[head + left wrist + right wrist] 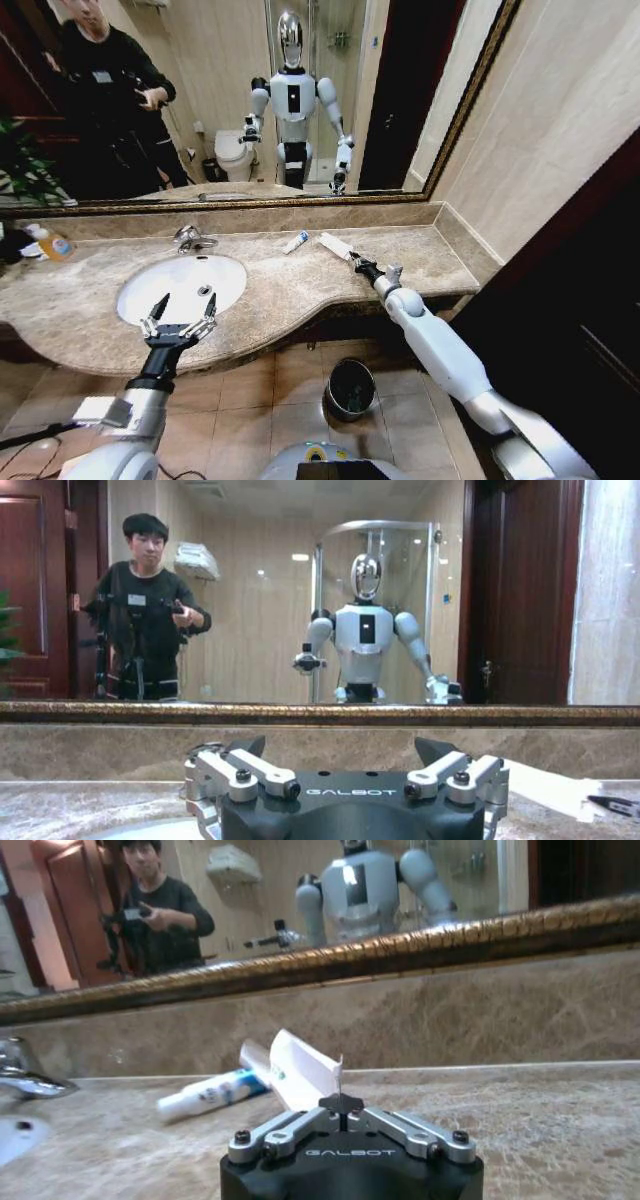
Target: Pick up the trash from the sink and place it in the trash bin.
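Both arms wear smooth pale grey shells — the right arm (440, 352) at lower right of the head view, the left arm (120, 440) at lower left. Each gripper (342, 1104) has a black body lettered GALBOT, silver linkage bars with dark screws — and black fingertips (160, 305)

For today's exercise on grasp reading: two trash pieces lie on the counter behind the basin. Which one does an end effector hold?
The flat white packet, pinched by the right end effector. The blue-marked white tube lies free beside it.
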